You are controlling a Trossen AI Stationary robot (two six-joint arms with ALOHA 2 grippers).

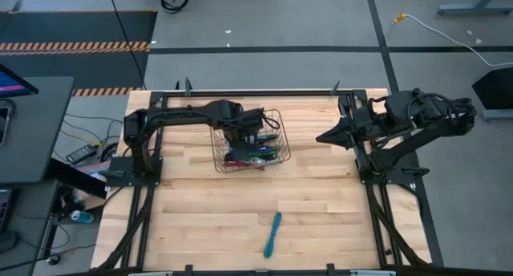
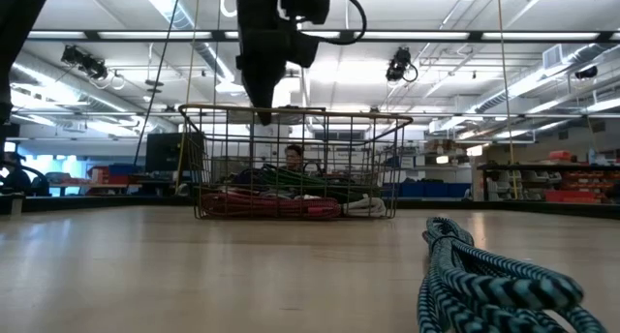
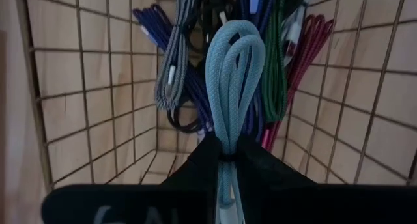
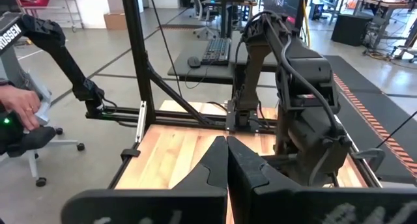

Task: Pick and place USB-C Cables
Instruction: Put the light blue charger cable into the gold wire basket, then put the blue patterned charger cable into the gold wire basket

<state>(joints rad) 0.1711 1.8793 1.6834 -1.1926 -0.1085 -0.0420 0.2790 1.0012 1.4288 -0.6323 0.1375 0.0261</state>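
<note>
Light-blue cable (image 3: 233, 74) was pinched in the left claw (image 3: 225, 160) above the basket (image 1: 276, 125); only the left wrist view revealed this grip. Inside lay several more cables (image 3: 179, 48), uncountable. One teal cable (image 1: 272, 234) lay on the surface (image 1: 200, 220). The right claw (image 4: 226, 160), pressed together, waited at the surface's right edge.

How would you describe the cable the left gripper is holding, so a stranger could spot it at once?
Find the wire basket toward the table's far edge. The left gripper hangs over it, shut on a pale blue cable folded into a loop. It alone is lifted; the purple, grey, green and maroon cables lie in the basket below.
</note>
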